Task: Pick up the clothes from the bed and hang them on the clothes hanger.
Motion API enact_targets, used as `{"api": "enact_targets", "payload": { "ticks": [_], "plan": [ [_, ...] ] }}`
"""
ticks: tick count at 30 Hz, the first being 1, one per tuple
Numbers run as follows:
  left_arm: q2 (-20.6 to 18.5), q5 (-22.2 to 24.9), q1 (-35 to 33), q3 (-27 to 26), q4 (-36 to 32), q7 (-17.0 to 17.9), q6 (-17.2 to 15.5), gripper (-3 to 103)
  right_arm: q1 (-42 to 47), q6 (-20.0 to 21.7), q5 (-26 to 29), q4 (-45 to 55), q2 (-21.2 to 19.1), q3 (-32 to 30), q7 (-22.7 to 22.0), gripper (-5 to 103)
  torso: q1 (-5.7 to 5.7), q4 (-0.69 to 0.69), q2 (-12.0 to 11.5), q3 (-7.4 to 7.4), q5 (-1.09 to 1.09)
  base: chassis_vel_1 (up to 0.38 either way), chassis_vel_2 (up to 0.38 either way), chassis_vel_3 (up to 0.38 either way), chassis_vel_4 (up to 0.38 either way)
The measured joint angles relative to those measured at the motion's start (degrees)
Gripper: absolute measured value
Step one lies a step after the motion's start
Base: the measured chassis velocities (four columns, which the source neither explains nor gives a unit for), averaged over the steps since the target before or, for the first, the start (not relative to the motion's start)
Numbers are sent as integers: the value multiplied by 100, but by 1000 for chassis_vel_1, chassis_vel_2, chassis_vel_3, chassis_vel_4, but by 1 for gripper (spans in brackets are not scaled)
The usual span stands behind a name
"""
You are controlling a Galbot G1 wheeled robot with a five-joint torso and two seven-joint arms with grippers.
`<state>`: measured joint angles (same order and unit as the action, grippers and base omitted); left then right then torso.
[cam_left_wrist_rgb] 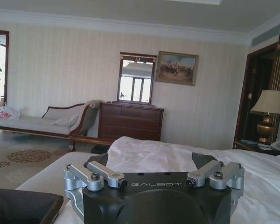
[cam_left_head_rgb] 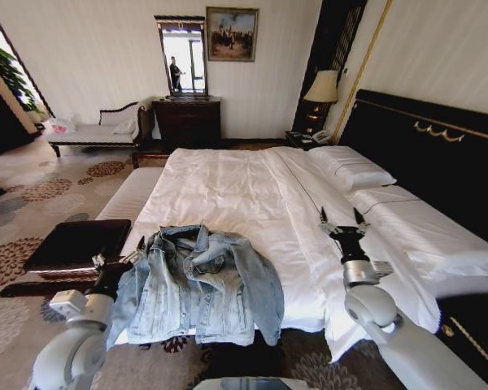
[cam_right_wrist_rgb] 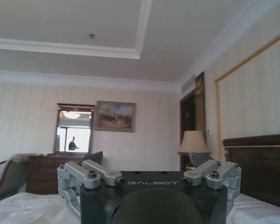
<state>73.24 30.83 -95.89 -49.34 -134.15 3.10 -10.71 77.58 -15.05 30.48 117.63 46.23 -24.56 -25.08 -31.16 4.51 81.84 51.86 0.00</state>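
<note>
**Both pincers apart beside the jacket**

Left gripper (cam_left_head_rgb: 135, 253) hangs at the denim jacket's (cam_left_head_rgb: 197, 284) sleeve edge, fingers spread, perhaps brushing the cloth. Right gripper (cam_left_head_rgb: 344, 218) stands upright over the white quilt of the bed (cam_left_head_rgb: 244, 187), fingers apart, holding nothing. Between the two grippers the jacket lies spread, collar pointing away from them.

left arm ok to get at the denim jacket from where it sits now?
Probably yes. The left gripper hovers at the denim jacket's left edge on the bed, jaws open, with nothing between them.
</note>
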Motion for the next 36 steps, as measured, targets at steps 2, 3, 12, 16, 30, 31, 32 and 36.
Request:
{"api": "enact_targets", "payload": {
  "ticks": [2, 3, 12, 16, 30, 31, 32, 36],
  "plan": [
    [55, -7, -32, 0, -44, -14, 34, 100, 5, -54, 0, 0, 46, 60, 142, 100, 1, 0, 0, 0, 0, 0, 0, 0, 0],
    [92, -7, -41, -5, -71, -16, 52, 100, 6, -94, 0, 4, 94, 117, 205, 100, 1, 1, 0, -1, -2, 0, 0, 0, 0],
    [243, -6, -45, -81, -158, -9, 84, 100, 262, -274, -257, 160, 638, 665, 441, 100, 1, 2, 0, 0, 0, 0, 0, 0, 0],
    [316, -29, -39, -77, -157, -5, 87, 100, 366, -378, -415, 75, 822, 807, 548, 100, 1, 2, 0, -1, 0, 0, 0, 0, 0],
    [340, -23, -78, -135, -152, 28, 116, 100, 372, -577, -558, -233, 1105, 1002, 806, 100, 1, 2, 0, 0, 0, 79, 108, -82, -117],
    [353, -23, -82, -136, -152, 28, 123, 100, 370, -584, -558, -255, 1118, 1011, 807, 100, 2, 2, 0, -1, 0, 150, 353, -176, -296],
    [363, -23, -84, -136, -152, 29, 129, 100, 367, -592, -558, -278, 1124, 1012, 809, 100, 2, 1, 1, -1, 0, 173, 353, -146, -336],
    [391, -27, -96, -137, -151, 34, 141, 100, 346, -626, -564, -356, 1132, 1010, 821, 100, 3, 0, 1, -1, -1, 128, 411, -154, -380]
  ]
}}
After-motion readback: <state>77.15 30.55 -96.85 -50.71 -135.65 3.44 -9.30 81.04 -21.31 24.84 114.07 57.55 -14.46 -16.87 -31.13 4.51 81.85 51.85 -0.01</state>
